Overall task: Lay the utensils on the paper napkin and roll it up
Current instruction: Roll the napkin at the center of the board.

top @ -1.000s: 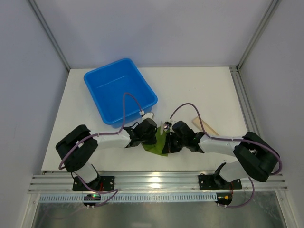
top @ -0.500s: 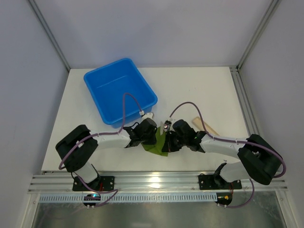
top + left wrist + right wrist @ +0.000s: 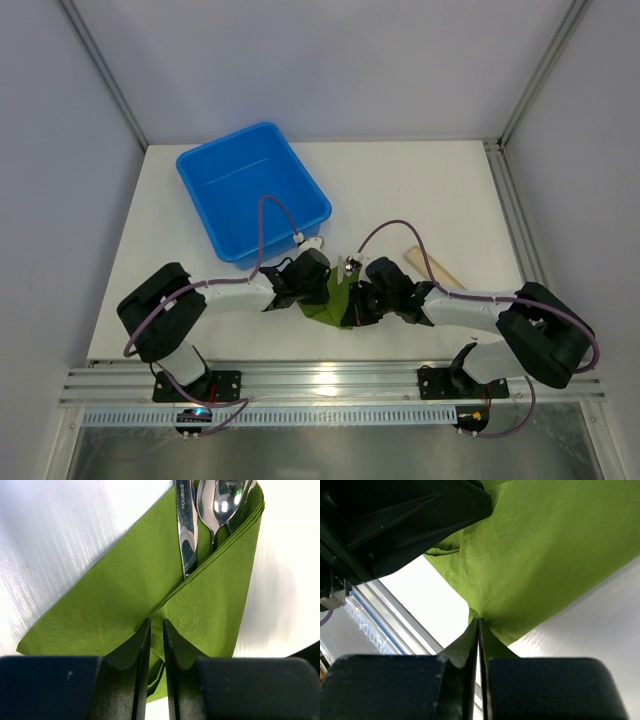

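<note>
On the near side of the blue bin [image 3: 250, 190], the right gripper [image 3: 478, 622] pinches a fold of the green napkin [image 3: 125, 595], the left gripper still slightly open over it; the utensils [image 3: 186, 530] already lie tucked inside it, their ends poking out toward the bin. Loading looks done and the rolling only begun; against the earlier view the right gripper seems to have edged slightly away from the bin.

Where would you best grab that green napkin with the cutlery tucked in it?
Probably the loose flap edge of the napkin, at the end away from the utensils, coming in low along the table: there it is thin paper, no metal. The right gripper pinches it so.
</note>
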You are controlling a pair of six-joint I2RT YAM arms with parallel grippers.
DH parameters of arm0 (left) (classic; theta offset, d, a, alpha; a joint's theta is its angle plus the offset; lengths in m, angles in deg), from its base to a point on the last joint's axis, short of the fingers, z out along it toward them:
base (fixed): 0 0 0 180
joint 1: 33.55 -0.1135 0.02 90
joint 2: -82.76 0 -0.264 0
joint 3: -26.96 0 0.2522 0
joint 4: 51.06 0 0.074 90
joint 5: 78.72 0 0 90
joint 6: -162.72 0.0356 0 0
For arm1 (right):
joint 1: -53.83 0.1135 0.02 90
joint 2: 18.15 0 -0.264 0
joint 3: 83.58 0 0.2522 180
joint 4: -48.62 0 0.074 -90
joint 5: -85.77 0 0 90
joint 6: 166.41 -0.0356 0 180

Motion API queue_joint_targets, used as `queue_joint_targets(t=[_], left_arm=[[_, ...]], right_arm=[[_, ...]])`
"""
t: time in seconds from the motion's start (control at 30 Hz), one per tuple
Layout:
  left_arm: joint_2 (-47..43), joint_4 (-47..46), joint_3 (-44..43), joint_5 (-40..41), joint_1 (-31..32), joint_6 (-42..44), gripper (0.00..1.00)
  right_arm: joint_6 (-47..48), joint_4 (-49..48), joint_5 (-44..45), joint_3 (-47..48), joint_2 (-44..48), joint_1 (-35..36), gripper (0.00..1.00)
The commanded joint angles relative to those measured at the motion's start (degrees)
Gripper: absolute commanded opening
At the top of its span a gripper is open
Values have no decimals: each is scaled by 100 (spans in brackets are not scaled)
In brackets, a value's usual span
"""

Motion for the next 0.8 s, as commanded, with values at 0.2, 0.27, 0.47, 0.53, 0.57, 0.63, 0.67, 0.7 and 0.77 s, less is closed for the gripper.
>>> queue_joint_targets(t=[0.2, 0.27, 0.47, 0.53, 0.57, 0.63, 0.67, 0.7, 0.77], left_arm=[[-345, -11, -12, -1, -32, -24, 17], [-433, -2, -3, -36, -32, -24, 17], [-793, -98, 85, -264, -24, -77, 20], [-890, -159, 129, -370, -6, -112, 22], [-916, -221, 138, -396, 3, -121, 23], [-952, -274, 155, -440, 29, -147, 24], [-934, -291, 164, -493, 29, -173, 24], [-873, -292, 164, -511, 29, -182, 24], [-777, -493, 173, -563, 29, -218, 24]], right_arm=[[-28, -471, 164, 57, -464, 32, 4], [-37, -444, 217, 75, -473, 32, 4], [-37, -356, 349, 40, -411, 32, 4], [-46, -356, 366, 40, -420, 32, 4], [-46, -348, 375, 48, -420, 32, 4], [-64, -347, 384, 48, -420, 32, 4], [-72, -356, 384, 66, -420, 32, 4], [-90, -356, 384, 75, -411, 32, 4], [-107, -348, 384, 101, -394, 32, 4]])
